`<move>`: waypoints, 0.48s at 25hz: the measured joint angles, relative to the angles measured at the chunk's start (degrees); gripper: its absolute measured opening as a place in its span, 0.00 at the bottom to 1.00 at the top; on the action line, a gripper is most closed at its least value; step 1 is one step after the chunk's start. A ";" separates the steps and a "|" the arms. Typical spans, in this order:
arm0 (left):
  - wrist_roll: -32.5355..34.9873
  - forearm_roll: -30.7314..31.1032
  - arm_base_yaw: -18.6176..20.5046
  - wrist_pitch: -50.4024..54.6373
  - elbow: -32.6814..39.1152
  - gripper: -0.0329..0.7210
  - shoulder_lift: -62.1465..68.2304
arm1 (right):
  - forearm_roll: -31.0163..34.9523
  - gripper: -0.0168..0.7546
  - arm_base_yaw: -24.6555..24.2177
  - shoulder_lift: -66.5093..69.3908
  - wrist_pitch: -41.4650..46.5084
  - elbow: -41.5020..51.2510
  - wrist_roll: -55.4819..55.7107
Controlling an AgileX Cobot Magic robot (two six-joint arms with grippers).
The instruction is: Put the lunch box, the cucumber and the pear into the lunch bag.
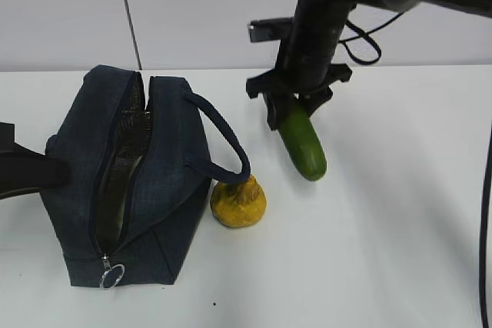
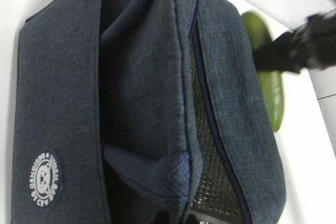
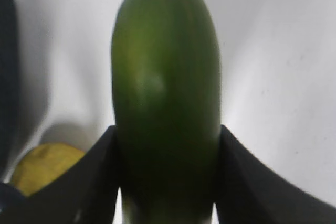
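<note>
The dark navy lunch bag (image 1: 165,190) stands at the left with its zipper open and foil lining showing; it fills the left wrist view (image 2: 58,77). My left gripper (image 1: 46,173) is at the bag's left side and seems shut on the edge of the opening (image 2: 176,220); its tips barely show. My right gripper (image 1: 290,109) is shut on the dark green cucumber (image 1: 304,144), which hangs tilted above the table right of the bag (image 3: 165,93). The yellow pear (image 1: 238,203) sits against the bag's right side. The lunch box is not plainly in view.
The bag's loop handle (image 1: 227,136) arches over the pear. The metal ring pull (image 1: 112,275) hangs at the bag's near end. White table (image 1: 384,251) stretches to the right and front; a wall stands behind.
</note>
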 joint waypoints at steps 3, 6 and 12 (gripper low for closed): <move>0.00 0.00 0.00 0.00 0.00 0.02 0.00 | 2.14 0.49 0.00 -2.24 0.22 -5.39 -0.14; 0.01 0.00 0.00 0.00 0.00 0.02 0.00 | 10.80 0.49 0.00 -3.84 0.74 -11.01 -2.07; 0.01 0.00 0.00 0.00 0.00 0.02 0.00 | 29.76 0.49 1.84 -3.83 1.17 -15.09 -7.19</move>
